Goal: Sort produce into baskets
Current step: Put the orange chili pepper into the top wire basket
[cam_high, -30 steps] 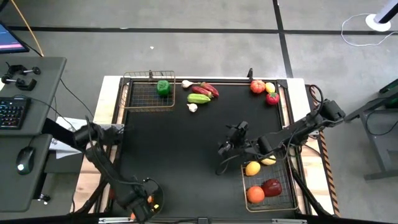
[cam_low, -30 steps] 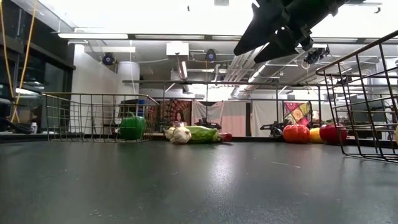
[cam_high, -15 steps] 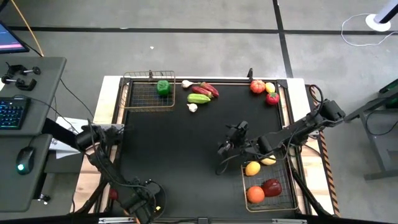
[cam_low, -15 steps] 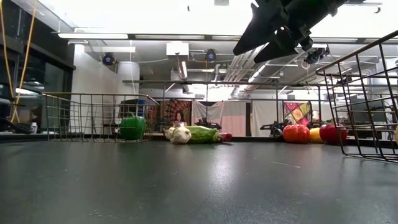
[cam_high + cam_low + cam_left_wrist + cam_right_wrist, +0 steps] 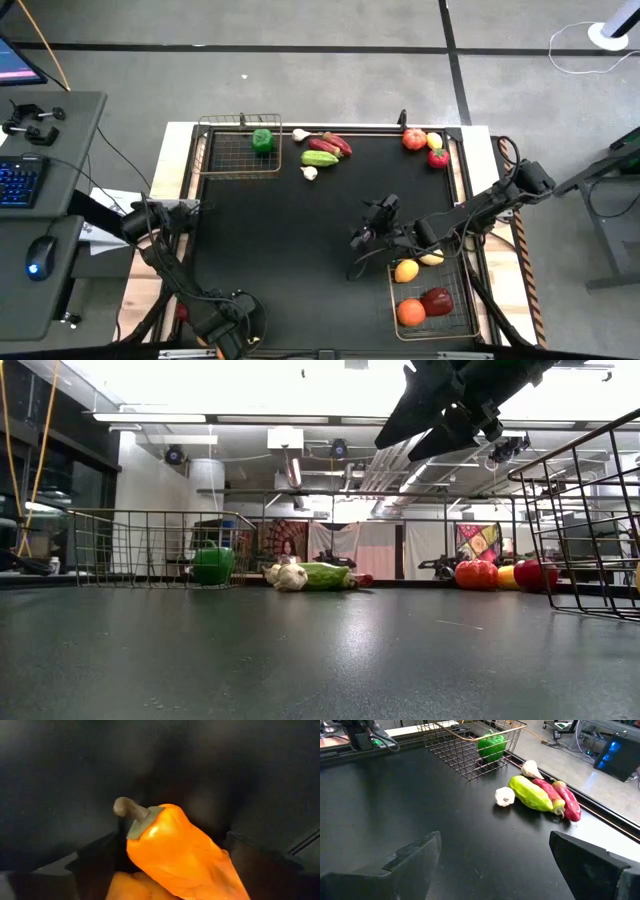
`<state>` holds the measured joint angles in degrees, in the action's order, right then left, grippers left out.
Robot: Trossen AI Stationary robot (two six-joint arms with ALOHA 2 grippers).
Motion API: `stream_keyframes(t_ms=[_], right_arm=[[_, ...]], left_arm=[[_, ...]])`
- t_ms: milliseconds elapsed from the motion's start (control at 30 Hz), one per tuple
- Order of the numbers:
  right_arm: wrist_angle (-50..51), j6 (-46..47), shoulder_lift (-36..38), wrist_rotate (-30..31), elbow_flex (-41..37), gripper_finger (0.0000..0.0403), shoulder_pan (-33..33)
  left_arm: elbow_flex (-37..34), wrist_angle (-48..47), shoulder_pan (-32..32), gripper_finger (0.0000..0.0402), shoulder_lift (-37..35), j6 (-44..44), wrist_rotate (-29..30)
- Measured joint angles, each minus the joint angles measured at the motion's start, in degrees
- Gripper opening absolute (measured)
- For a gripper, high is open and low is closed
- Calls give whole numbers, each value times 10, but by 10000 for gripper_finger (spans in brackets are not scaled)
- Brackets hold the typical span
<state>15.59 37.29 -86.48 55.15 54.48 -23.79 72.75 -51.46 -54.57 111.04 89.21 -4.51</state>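
My left gripper [image 5: 235, 325] is at the table's near-left corner, just past the near edge, and is open around an orange pepper [image 5: 185, 855]. My right gripper [image 5: 358, 252] is open and empty above the table's middle, beside the silvery basket's far-left corner; it also shows in the low view [image 5: 400, 430]. The coppery basket [image 5: 225, 160] stands at the far left and holds a green pepper [image 5: 262, 140]. The silvery basket [image 5: 455, 325] stands at the near right and holds an orange [image 5: 411, 312], a dark-red apple [image 5: 436, 300] and two yellow fruits [image 5: 406, 270]. My left gripper has the orange pepper's body [image 5: 137, 862] between its two fingers, one finger [image 5: 97, 865] on each side. The pepper lies along the fingers, with its stem end [image 5: 125, 807] pointing forward, away from the wrist. Another orange thing shows partly beneath it.
Two garlic bulbs [image 5: 309, 173], a green vegetable [image 5: 320, 158] and dark-red pieces [image 5: 332, 145] lie at the far edge next to the coppery basket. A red apple [image 5: 414, 139], a lemon [image 5: 434, 140] and a red piece [image 5: 438, 157] lie at the far right.
My left gripper has shifted a little by the table's near-left corner. The orange pepper that showed beside it in the high view is now hidden there.
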Motion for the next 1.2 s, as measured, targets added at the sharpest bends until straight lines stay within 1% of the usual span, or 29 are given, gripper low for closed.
stream_keyframes(t_ms=[133,300,400,467,667,800,933,1033,1100,1200], right_arm=[[0,0,0,0,0,367,0],[0,0,0,0,0,367,0],[0,0,0,0,0,367,0],[0,0,0,0,0,367,0],[0,0,0,0,0,367,0],[1,0,0,0,0,367,0],[2,0,0,0,0,367,0],[2,1,0,0,0,367,0],[3,2,0,0,0,367,0],[4,2,0,0,0,367,0]], left_arm=[[0,-2,1,280,0,-8,1],[0,-20,9,175,0,-28,7],[0,-27,18,116,-1,-57,24],[0,-28,26,91,-2,-83,44],[1,-28,64,90,-6,-174,102],[1,-25,101,104,-6,-256,147],[0,-27,142,104,-10,-350,205],[-1,-29,168,101,-31,-404,271],[-1,-39,182,101,-63,-427,325],[0,-68,197,104,-124,-439,430]])
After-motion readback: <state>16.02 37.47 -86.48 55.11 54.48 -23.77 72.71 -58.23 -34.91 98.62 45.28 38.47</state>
